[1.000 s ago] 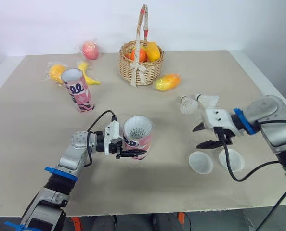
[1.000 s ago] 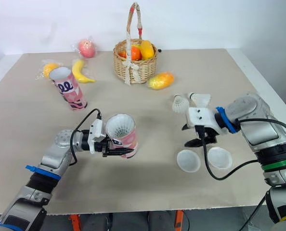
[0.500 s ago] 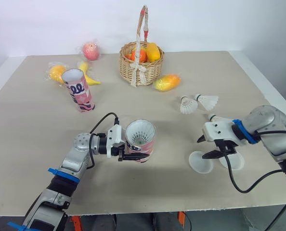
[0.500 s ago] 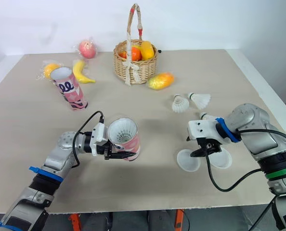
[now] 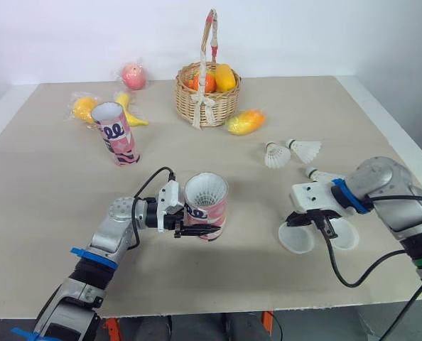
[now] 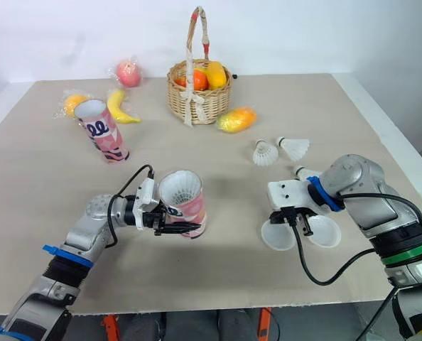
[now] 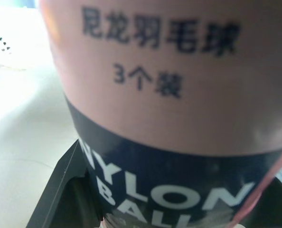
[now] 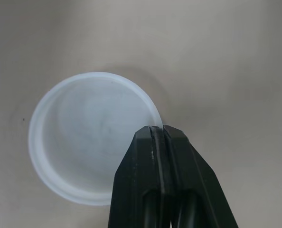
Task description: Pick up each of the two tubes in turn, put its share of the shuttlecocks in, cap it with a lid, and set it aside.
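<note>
Left gripper (image 5: 202, 224) clamped on the pink tube (image 5: 207, 209), black fingers (image 7: 60, 185) pressed against both sides of its printed wall, toward the front of the counter (image 5: 47, 206) and left of centre. Tube tilted, open mouth turned up and toward the robot, white shuttlecock feathers (image 5: 205, 190) inside; base touching the counter or not, impossible to tell. Right gripper (image 8: 156, 129) at the right front, fingers drawn fully together and pinching the thin rim of a white lid (image 8: 84, 142), open side up, low on the counter. Just beside it, on the robot's right, the other lid (image 5: 347, 236), lying by itself, the two rims touching or nearly so. Farther back, two loose shuttlecocks (image 5: 274, 155) side by side, well apart from both grippers. At the left rear, the second tube (image 5: 117, 133), standing alone with a slight lean, mouth open. Beyond the shuttlecocks and toward the centre, a yellow-orange fruit (image 5: 245, 121); at the back centre, a wicker basket (image 5: 225, 103) with a tall handle and fruit inside. Near the second tube, a banana (image 5: 129, 108), a wrapped yellow fruit (image 5: 83, 108) and, farther back, a wrapped pink fruit (image 5: 132, 73).
</note>
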Controlling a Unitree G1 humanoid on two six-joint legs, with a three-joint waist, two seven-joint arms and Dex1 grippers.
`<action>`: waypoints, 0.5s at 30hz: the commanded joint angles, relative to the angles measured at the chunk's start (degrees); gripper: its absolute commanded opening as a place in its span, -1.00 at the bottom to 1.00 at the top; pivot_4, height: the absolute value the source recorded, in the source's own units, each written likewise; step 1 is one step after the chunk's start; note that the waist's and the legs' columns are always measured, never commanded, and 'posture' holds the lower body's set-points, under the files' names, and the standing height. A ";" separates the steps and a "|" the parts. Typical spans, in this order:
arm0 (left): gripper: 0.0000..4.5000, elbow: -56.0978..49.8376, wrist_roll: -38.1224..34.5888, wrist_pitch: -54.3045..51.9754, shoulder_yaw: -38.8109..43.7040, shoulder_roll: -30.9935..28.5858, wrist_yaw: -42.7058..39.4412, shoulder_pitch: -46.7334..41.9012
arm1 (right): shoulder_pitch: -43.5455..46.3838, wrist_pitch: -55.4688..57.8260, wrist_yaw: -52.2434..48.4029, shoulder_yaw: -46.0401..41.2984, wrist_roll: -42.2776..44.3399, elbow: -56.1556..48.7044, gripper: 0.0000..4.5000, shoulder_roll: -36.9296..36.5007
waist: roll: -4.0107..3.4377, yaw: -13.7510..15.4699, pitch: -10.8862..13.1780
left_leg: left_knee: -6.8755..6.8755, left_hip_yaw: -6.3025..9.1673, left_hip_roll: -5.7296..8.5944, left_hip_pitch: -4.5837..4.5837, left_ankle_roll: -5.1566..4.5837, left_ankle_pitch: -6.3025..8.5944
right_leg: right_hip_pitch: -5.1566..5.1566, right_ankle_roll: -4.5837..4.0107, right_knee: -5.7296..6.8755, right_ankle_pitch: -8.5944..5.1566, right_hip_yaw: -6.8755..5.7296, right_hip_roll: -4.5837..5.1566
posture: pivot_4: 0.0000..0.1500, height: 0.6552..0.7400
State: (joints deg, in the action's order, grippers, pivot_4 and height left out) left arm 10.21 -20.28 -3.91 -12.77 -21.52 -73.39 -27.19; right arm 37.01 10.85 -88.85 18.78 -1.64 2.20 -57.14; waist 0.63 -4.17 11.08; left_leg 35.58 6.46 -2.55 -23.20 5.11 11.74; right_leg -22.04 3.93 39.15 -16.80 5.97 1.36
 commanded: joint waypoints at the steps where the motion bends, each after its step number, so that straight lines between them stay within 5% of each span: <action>1: 0.19 0.84 3.07 -1.47 -2.44 -2.74 -1.68 0.92 | 3.02 2.39 -2.45 -1.40 3.21 -3.04 -0.99 0.78 | -0.01 -0.10 0.00 | 0.00 0.00 0.00 0.00 0.00 0.00 | 0.00 -0.01 0.00 0.00 0.00 0.00 | 1.00 1.00; 15: 0.19 6.68 4.02 1.32 -3.64 -2.99 -3.32 -0.95 | 25.90 6.34 -3.65 -1.64 17.67 0.38 -0.99 3.34 | -0.08 -0.32 -0.05 | -0.05 -0.01 -0.05 0.23 -0.06 -0.04 | 0.12 0.07 0.00 0.00 0.01 -0.05 | 1.00 1.00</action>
State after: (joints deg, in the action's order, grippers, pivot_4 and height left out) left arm 13.43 -19.15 -1.36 -14.77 -23.45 -76.25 -29.70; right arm 58.98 16.75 -90.07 17.64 13.69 1.77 -54.75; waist 0.55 -4.49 11.03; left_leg 35.51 6.46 -2.61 -22.96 5.02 11.68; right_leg -21.90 4.00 39.16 -16.80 5.96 1.30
